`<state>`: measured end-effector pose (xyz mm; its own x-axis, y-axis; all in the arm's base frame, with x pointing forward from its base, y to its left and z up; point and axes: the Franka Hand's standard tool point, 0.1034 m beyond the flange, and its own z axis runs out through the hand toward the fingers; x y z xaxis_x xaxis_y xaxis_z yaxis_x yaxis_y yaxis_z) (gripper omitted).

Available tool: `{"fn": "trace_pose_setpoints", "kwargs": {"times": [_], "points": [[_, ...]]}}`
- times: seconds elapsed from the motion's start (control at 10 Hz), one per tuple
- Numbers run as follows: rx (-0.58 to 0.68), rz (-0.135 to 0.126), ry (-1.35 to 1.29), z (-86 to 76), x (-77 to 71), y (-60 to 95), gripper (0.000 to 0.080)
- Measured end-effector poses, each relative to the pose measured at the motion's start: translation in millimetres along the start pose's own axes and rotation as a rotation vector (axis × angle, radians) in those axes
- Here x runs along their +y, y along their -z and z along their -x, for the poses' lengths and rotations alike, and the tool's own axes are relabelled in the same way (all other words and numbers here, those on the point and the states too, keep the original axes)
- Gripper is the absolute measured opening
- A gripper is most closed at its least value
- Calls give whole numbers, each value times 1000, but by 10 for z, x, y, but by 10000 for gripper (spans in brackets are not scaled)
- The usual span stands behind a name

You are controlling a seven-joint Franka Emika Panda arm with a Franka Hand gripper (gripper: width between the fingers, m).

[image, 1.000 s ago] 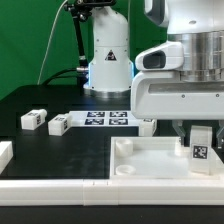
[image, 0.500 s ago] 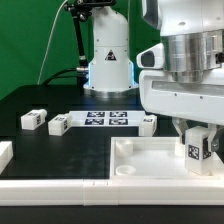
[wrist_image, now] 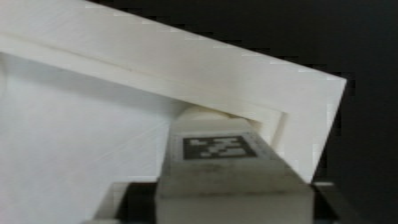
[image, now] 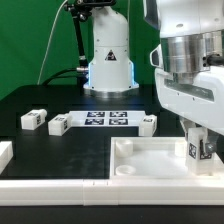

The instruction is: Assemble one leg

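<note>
My gripper (image: 197,140) is shut on a leg (image: 197,149), a small white block with a black-and-white tag. It holds the leg upright over the near right corner of the large white tray-like piece (image: 150,160). In the wrist view the leg (wrist_image: 222,150) fills the space between the jaws of my gripper (wrist_image: 222,197), right at the tray's corner wall (wrist_image: 267,90). Whether the leg touches the tray floor I cannot tell. Three more legs lie on the black table: two at the exterior view's left (image: 33,119) (image: 59,124) and one by the tray (image: 147,122).
The marker board (image: 108,118) lies flat behind the tray. The arm's white base (image: 108,60) stands at the back. A white part's edge (image: 5,153) shows at the exterior view's left. A white ledge (image: 60,188) runs along the front.
My gripper has turned with the leg, so the leg's tag now faces more sideways.
</note>
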<state>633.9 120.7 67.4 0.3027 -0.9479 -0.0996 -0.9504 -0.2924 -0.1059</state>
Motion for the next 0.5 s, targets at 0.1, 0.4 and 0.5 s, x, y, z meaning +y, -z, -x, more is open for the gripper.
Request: {"fn": "trace_pose_setpoints", "kwargs": {"times": [0.1,0.4,0.5], "points": [[-1,1,37,0,1,0,503],[-14,43,295,38,-8,11,641],[-22,55,440,34,1,11,641]]}}
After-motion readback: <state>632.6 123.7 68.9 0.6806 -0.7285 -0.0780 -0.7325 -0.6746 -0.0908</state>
